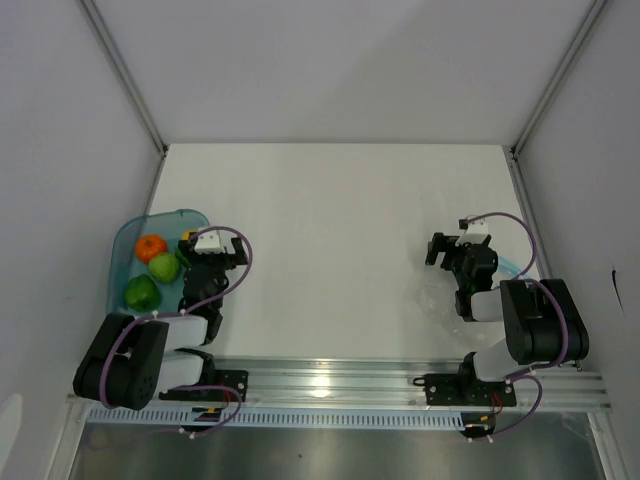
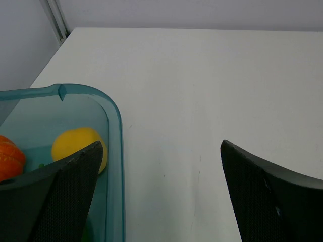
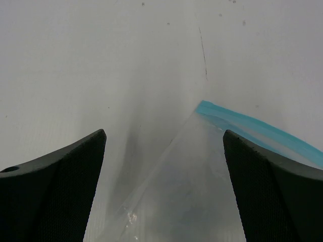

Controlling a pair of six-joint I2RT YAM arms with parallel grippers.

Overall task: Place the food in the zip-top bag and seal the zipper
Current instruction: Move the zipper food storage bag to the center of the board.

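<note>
The food lies in a teal tray (image 1: 120, 250) at the left: an orange round fruit (image 1: 150, 247), two green round ones (image 1: 164, 266) (image 1: 142, 292) and a small yellow one (image 2: 75, 146). I make out the green chili beside my left gripper. My left gripper (image 1: 205, 252) is open and empty at the tray's right rim (image 2: 115, 126), its left finger over the tray. The clear zip-top bag (image 3: 202, 186) lies flat on the table under my right gripper (image 3: 164, 133), which is open and empty just above it. The light blue zipper (image 3: 257, 128) runs along the bag's far right edge.
The white table (image 1: 330, 220) is closed in by white walls at the left, back and right. A metal rail (image 1: 330, 385) with both arm bases runs along the near edge. The orange fruit also shows at the left edge of the left wrist view (image 2: 9, 159).
</note>
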